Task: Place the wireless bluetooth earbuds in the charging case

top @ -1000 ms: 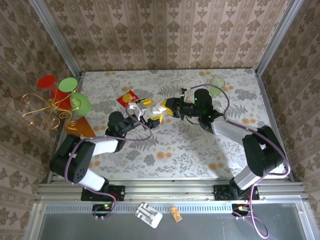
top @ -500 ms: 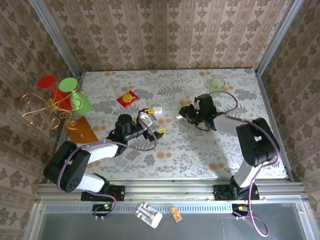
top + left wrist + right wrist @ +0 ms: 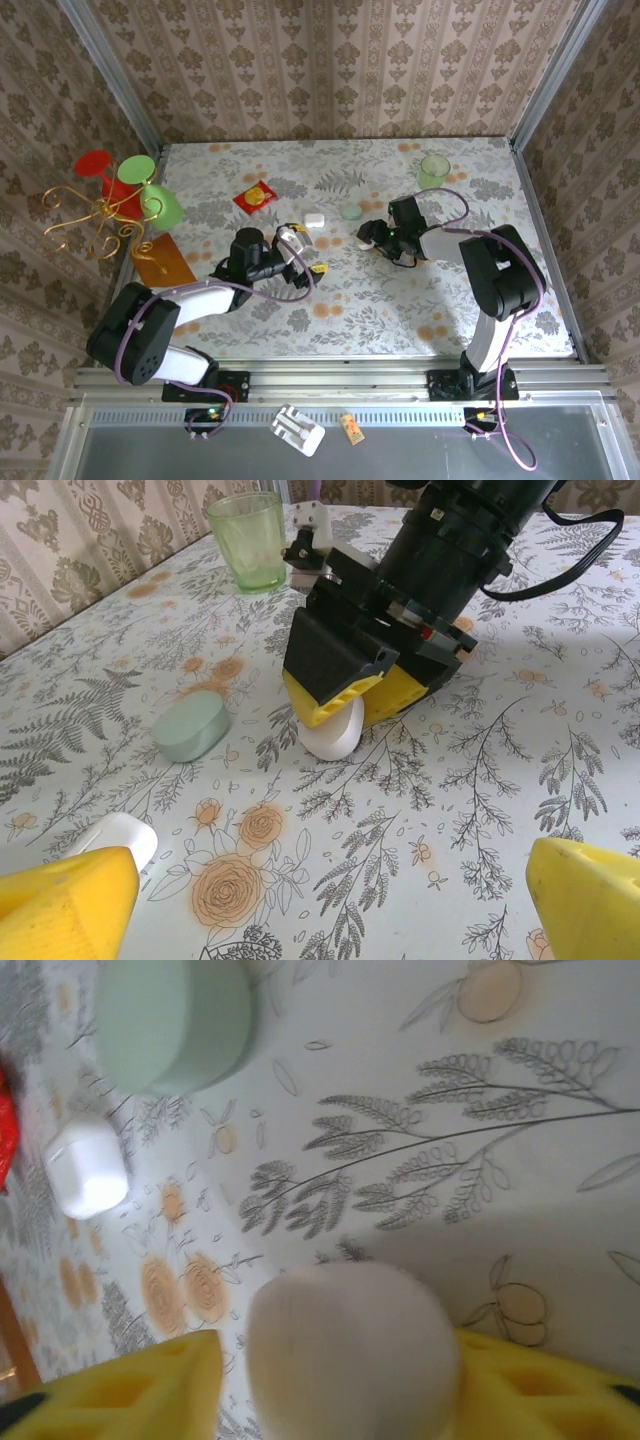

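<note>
The charging case (image 3: 314,219) is a small white rounded-square box with softly rounded corners. It lies flat on the floral worktop (image 3: 400,300), apparently closed, around the middle and slightly toward the far side. A pale green disc (image 3: 350,212) sits near it, not touching.

Smooth, faintly glossy table (image 3: 480,810) cover printed with flowers, translucent shiny green cup (image 3: 248,540), matt pale green disc (image 3: 192,730), smooth white plastic egg-shaped oval (image 3: 332,735), glossy white plastic charging case (image 3: 88,1168), right hand (image 3: 360,712) with matt black plastic body and ribbed yellow pads (image 3: 328,692)
</note>
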